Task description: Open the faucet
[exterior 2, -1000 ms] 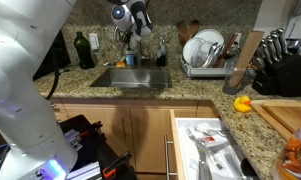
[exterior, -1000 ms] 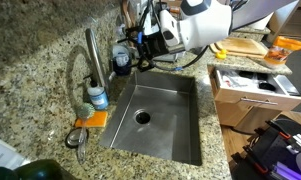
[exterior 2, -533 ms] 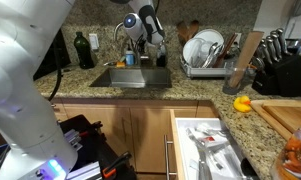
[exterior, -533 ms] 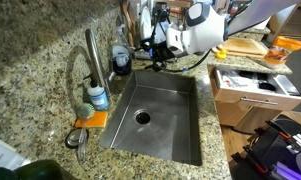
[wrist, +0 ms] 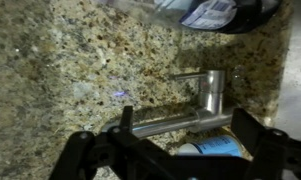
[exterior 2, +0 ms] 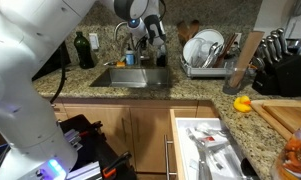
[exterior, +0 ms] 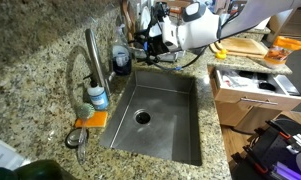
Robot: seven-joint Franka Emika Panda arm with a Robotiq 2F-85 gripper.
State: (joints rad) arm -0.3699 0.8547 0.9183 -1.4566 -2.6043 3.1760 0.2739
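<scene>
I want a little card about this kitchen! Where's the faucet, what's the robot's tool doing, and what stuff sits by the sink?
faucet: tall steel post, beside the sink
tool: open, up in the air, apart from the faucet
by the faucet: small bottle with blue label, clear-topped container with dark blue liquid, orange sponge
farther off: dish rack with plates, knife block, open drawer

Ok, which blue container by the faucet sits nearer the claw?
The clear-topped container with dark blue liquid; the clear blue-labelled bottle stands farther from the claw, beside the faucet.
</scene>
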